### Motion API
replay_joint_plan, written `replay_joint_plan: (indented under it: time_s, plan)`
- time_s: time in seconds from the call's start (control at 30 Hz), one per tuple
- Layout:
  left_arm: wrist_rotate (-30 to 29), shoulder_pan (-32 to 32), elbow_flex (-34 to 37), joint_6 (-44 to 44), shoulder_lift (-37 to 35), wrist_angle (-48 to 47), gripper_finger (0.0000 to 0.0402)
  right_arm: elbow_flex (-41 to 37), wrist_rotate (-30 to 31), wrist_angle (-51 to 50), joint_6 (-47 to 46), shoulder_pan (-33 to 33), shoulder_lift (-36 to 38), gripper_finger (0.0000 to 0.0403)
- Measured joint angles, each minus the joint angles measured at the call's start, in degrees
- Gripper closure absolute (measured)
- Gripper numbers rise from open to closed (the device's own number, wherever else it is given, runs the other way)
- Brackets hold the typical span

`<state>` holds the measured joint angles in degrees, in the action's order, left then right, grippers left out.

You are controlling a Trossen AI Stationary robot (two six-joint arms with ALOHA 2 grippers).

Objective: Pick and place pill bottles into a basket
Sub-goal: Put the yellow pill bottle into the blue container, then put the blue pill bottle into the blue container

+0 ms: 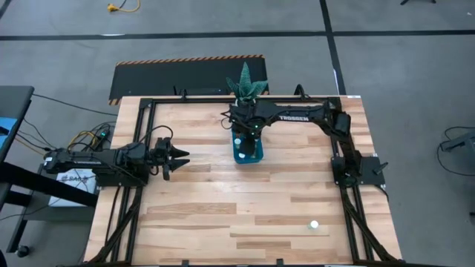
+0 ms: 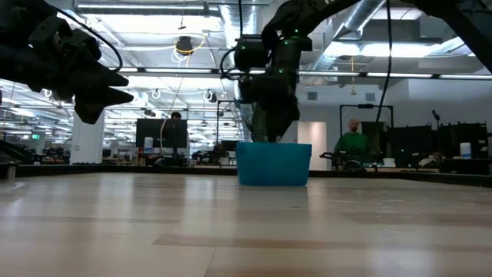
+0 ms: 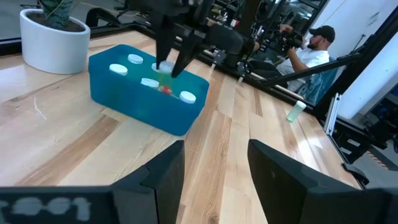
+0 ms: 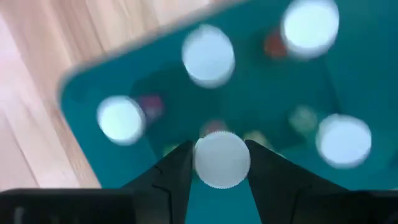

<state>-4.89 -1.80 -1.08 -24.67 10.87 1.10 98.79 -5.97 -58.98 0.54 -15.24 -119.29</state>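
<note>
The teal basket (image 1: 249, 153) stands at the table's far middle, in front of a white plant pot (image 3: 53, 40). Several pill bottles stand in it, their white caps (image 3: 118, 69) up. My right gripper (image 4: 221, 171) points down into the basket's opening and is shut on one more pill bottle (image 3: 165, 73) with a white cap. Another pill bottle (image 1: 314, 224) stands alone on the table near the right front. My left gripper (image 3: 214, 180) hovers open above the table's left side, well away from the basket, with nothing between its fingers. My right gripper pinches the pill bottle at its round white cap (image 4: 204, 159) between its two fingers, one on each side. The fingers come from above, pointing down. The bottle hangs upright below them in the basket's opening; whether its base touches anything is hidden.
The white pot with a green spiky plant (image 1: 246, 87) stands just behind the basket. A black frame (image 1: 148, 104) runs along the table's edges. Bare wood spreads over the table's near half. People sit at desks in the room beyond.
</note>
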Motion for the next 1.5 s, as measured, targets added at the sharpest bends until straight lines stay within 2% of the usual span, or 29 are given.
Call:
replay_joint_plan:
  time_s: [0.37,0.6,0.77,0.9,1.0,1.2,1.33,1.5]
  plan:
    - [-0.02,0.0,0.02,0.0,-0.01,-0.02,0.0237,0.3,-0.08,2.82,-0.5,0.13,-0.46,0.0215]
    - [-0.02,0.0,0.04,0.0,0.0,-0.02,0.0237,7.63,-0.1,-6.65,-0.45,0.74,-0.46,0.0194]
    - [-0.02,0.0,0.04,0.0,0.0,-0.01,0.0237,10.07,-0.85,-12.57,-0.87,4.64,5.38,0.0189]
    - [-0.02,0.0,0.04,0.0,-0.02,0.0,0.0237,4.13,-1.2,-10.46,-5.99,10.63,13.96,0.0188]
    - [-0.02,0.0,0.04,0.0,0.0,0.0,0.0237,-4.73,0.43,-6.24,-13.38,16.73,21.5,0.0188]
    - [-0.02,0.0,0.06,0.0,0.0,0.0,0.0237,-23.85,3.28,-0.99,-35.44,30.29,34.55,0.0184]
    - [-0.02,0.0,0.06,0.0,-0.01,-0.01,0.0237,-30.71,4.6,-0.86,-49.75,38.27,39.16,0.0176]
    - [-0.02,0.0,0.06,0.0,0.0,-0.01,0.0237,-34.65,5.89,-3.05,-60.74,45.25,40.99,0.0164]
